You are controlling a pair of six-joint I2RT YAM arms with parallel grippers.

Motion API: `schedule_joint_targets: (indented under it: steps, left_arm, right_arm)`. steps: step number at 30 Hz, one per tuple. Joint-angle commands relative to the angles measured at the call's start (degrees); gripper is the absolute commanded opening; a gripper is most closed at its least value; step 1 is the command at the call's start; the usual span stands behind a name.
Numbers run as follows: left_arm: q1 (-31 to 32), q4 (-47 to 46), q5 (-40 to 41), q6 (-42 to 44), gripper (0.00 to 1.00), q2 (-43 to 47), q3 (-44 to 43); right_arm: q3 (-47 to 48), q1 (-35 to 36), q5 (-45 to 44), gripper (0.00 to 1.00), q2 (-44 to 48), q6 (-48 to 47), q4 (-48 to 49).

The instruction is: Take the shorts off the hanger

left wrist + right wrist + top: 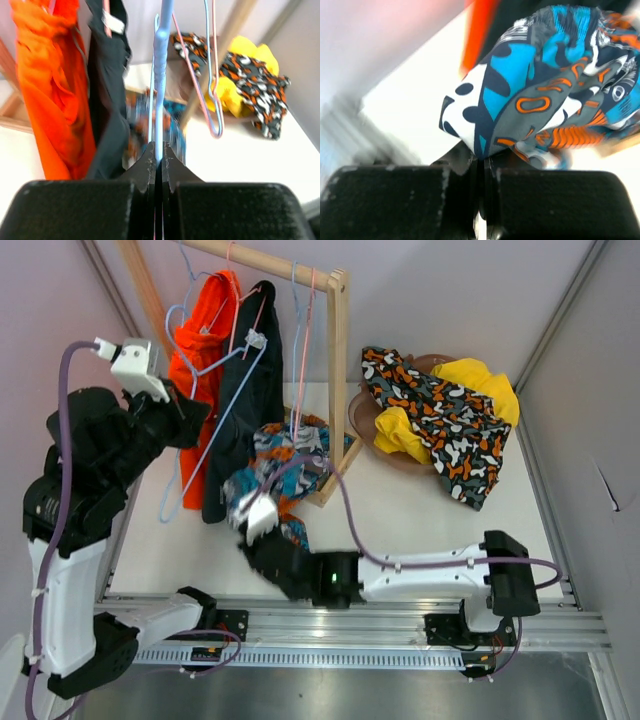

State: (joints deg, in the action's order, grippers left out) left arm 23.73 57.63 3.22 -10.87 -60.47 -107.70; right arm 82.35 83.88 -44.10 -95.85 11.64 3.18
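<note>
My left jaws clamp the blue hanger (160,75) beside the wooden rack (340,360); my right jaws clamp the teal-print shorts (545,100) at its foot. Risk: cloth snagging there could tip it.

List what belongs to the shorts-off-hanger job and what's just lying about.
Job: teal shorts, blue hanger, left tool, right tool, rack.
Lying about: orange shorts, black shorts, camo shorts, yellow shorts, bowl, pink hanger.
</note>
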Motion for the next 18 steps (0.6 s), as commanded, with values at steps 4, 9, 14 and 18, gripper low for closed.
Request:
schedule_joint_targets:
  steps: [4, 9, 14, 18]
  left_arm:
    - [0.3, -9.2, 2.6, 0.2, 0.0, -3.6, -4.5]
    - [0.3, -11.7, 1.2, -0.6, 0.0, -4.8, -2.8]
    - [0.2, -13.5, 1.1, 0.1, 0.0, -3.9, 0.6]
    - [0.2, -12.9, 2.8, 2.0, 0.0, -4.2, 0.0]
  right_arm:
    - [-6.9, 14.1, -6.0, 0.0, 4.6, 4.3, 2.4]
    - [-6.4, 11.7, -17.1, 0.0, 13.1, -2.8, 0.9]
    - [-2.0, -8.8, -15.2, 0.0, 23.4, -16.8, 4.4]
    - [10.8, -28.9, -3.1, 0.0, 21.8, -21.0, 2.3]
